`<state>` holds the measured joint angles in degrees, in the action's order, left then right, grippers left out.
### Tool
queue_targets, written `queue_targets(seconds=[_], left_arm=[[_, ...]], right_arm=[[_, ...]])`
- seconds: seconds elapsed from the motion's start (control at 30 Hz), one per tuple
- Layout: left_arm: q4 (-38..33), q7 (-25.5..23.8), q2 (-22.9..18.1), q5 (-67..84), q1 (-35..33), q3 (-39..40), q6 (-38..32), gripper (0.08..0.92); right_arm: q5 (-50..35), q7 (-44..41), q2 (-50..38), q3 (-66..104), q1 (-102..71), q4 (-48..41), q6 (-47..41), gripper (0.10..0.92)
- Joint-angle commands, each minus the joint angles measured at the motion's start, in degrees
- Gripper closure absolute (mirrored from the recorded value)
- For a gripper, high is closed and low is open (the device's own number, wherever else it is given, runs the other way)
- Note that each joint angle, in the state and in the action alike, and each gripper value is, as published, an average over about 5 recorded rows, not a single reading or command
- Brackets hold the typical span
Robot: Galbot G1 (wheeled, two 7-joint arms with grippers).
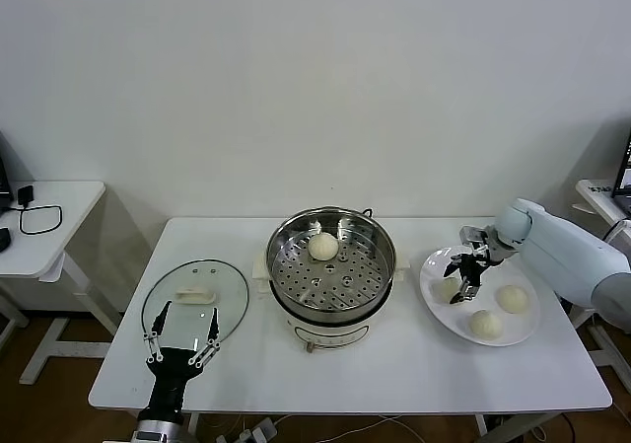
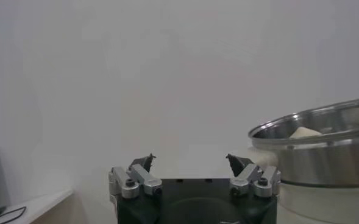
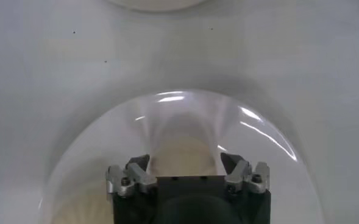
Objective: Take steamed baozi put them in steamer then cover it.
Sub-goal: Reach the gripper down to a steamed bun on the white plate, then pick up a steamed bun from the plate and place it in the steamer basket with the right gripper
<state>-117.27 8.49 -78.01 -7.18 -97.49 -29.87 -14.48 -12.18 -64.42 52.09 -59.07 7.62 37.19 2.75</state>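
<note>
The steamer (image 1: 286,236) stands mid-table with one baozi (image 1: 322,246) on its perforated tray; the left wrist view shows its steel wall (image 2: 325,152) and that bun (image 2: 305,132). Three more baozi lie on a white plate (image 1: 434,265) to the right. My right gripper (image 1: 463,287) is down over the nearest one (image 1: 446,288). In the right wrist view its jaws (image 3: 184,159) stand open on either side of this bun (image 3: 182,145), with small gaps. The glass cover (image 1: 222,285) lies flat at the table's left. My left gripper (image 1: 189,310) (image 2: 190,158) hovers open at the cover's near edge, holding nothing.
The other two buns (image 1: 511,298) (image 1: 484,323) sit on the plate's far-right and front parts. A small side table with a black cable (image 1: 39,216) stands at the far left, and another table edge (image 1: 596,191) shows at the right.
</note>
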Motion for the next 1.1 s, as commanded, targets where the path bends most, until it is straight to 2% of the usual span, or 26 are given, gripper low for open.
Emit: queue_targets(seconds=[0.03,0.27,0.6,0.87,1.1], left_arm=[[0.04,0.02,0.03,0.05,0.17,-0.02,-0.08,0.177],[-0.25,0.02,0.01,0.12,0.68,0.35,-0.07,0.177],[-1.26,0.05,0.57,0.43,1.65,0.64,0.31,0.177],[-2.03,0.06,0.55,0.29,1.79,1.18,0.72,0.177],[-2.24,0.08,0.34,0.21,2.06,1.4,1.01,0.177]], right_arm=[[1.42,-1.91,0.44,-1.76,2.47,0.27,-0.16,0.356],[-1.98,-3.93,-2.44,-6.21,10.41,7.22,-1.8,0.401],[-13.93,-11.26,-4.6,-24.94,38.06,30.0,-6.55,0.414],[-25.63,-9.92,3.62,-31.56,49.64,40.87,-12.63,0.422],[-33.06,-4.77,15.83,-33.29,46.25,37.12,-17.97,0.423]])
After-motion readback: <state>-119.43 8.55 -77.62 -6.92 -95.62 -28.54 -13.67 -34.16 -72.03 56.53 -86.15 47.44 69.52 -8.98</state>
